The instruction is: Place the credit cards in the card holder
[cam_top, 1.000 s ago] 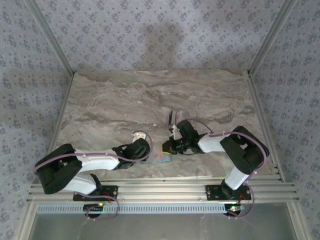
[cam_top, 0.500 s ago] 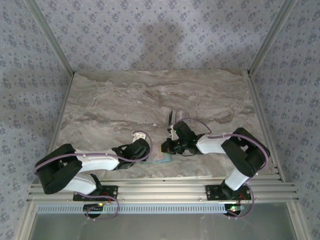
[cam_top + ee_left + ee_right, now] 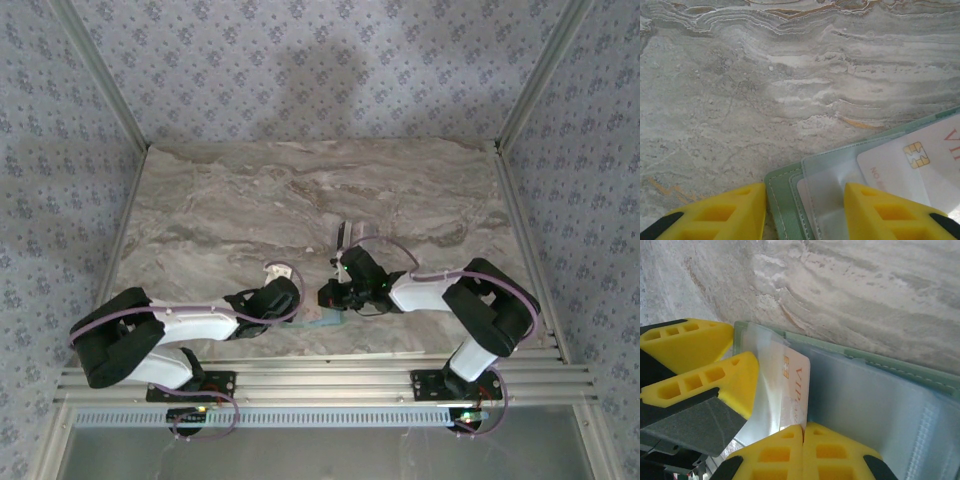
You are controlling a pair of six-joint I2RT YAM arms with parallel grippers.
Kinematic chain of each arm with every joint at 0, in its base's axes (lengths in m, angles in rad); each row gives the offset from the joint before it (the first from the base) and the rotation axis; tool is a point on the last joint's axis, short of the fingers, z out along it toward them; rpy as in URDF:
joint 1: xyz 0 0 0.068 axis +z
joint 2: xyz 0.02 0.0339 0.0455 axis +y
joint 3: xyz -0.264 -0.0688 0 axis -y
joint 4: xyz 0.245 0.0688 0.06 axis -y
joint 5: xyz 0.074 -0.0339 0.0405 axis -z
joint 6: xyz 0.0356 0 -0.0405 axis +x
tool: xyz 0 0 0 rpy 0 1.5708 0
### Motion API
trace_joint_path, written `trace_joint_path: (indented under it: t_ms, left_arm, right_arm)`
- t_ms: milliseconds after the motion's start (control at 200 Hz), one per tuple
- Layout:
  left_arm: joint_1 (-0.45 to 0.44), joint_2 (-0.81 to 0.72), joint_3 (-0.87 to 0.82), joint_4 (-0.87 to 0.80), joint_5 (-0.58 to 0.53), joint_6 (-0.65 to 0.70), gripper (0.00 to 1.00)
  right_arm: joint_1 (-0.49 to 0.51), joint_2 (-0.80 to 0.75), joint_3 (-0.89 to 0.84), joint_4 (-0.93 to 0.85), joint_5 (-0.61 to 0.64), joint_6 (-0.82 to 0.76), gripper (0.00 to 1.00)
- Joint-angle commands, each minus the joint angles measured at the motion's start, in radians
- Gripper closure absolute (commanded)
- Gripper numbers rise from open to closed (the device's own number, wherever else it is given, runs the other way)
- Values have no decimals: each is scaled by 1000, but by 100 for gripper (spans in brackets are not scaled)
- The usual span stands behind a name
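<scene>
Soft even light from overhead, bright enough, no hard glare in top view. Broad dim shadow patch mid far wall; faint soft-edged shadows on table near side. Slight wide-angle lean at left and right edges. Wrist views bright and sharp; mild sheen on card holder sleeve, credit card nearly washed out white

shifted right gripper leftward over the last second, closer to left gripper, farther across the card holder, pinching a credit card; swung its forearm left too.
</scene>
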Motion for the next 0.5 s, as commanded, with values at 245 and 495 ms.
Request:
trace_joint_path:
  t_ms: [245,495]
  left_arm:
    - [-9,-18,-3,-54,39,4,55]
    - [13,-267,-36,-148,38,-5,49]
  right_arm:
    - [33,61,24,32,35,20,100]
    - [28,68,25,5,41,7,100]
